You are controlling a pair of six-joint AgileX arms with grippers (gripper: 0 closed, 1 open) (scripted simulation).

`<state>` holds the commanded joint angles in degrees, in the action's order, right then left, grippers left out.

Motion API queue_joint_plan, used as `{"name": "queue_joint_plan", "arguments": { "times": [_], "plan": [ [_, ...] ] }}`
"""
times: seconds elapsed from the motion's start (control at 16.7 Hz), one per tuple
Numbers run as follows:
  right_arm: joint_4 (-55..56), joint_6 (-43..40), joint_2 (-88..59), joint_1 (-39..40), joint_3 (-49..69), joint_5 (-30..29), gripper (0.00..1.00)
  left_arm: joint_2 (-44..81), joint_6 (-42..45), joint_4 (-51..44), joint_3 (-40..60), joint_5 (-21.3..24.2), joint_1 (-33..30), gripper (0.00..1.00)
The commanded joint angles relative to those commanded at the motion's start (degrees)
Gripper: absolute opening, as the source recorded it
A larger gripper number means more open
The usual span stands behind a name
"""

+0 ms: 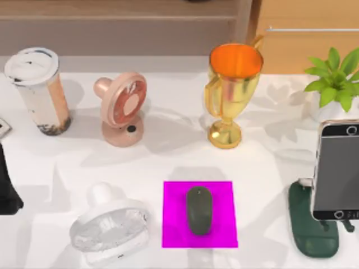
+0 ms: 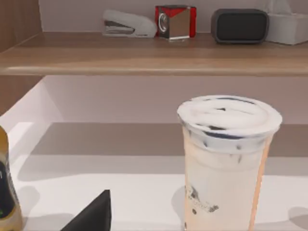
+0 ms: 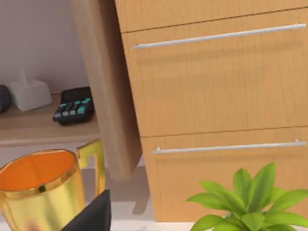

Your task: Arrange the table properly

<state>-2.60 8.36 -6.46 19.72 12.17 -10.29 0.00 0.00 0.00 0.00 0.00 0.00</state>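
Top view: white table (image 1: pixel 168 157) spans nearly the whole frame, w/ a wooden shelf (image 1: pixel 123 25) and drawer cabinet (image 1: pixel 308 33) along its far edge. Back row, left to right: lidded milk-tea cup (image 1: pixel 38 89), pink desk fan (image 1: pixel 123 107), gold trophy (image 1: pixel 231 92) w/ orange inside, potted plant (image 1: pixel 335 81). Front row: white fan (image 1: pixel 111 227) lying down, magenta pad (image 1: pixel 199 214) w/ a dark mouse (image 1: pixel 199 210) on it, and a smartphone (image 1: pixel 337 171) upright on a green stand (image 1: pixel 313 221) at the right. Left arm (image 1: pixel 8 188) shows as a dark shape at the left edge.

Left wrist view: milk-tea cup close ahead, upright on the table. Shelf above carries a stapler (image 2: pixel 129 24), red cube (image 2: pixel 175 21), dark speaker (image 2: pixel 239 26), tissue box (image 2: pixel 288 26). Dark tip of left gripper (image 2: pixel 91 215) at the frame edge; can't tell if wide or narrow.

Right wrist view: trophy and plant near, drawer fronts behind, calculator (image 3: pixel 74 106) on the shelf. Tip of right gripper (image 3: pixel 92 215) visible; opening can't be told.
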Motion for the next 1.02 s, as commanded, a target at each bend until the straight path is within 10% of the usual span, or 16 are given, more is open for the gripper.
{"name": "queue_joint_plan", "arguments": {
  "times": [0.42, 1.02],
  "plan": [
    [2.71, -7.69, 6.04, -18.29, -11.24, 9.56, 1.0, 0.0, 0.0, 0.0, 0.0, 0.0, 0.0, 1.0],
    [2.61, -8.36, 6.46, -19.73, -12.17, 10.29, 1.0, 3.44, 0.07, 3.41, -0.53, 1.15, 0.45, 1.0]
  ]
}}
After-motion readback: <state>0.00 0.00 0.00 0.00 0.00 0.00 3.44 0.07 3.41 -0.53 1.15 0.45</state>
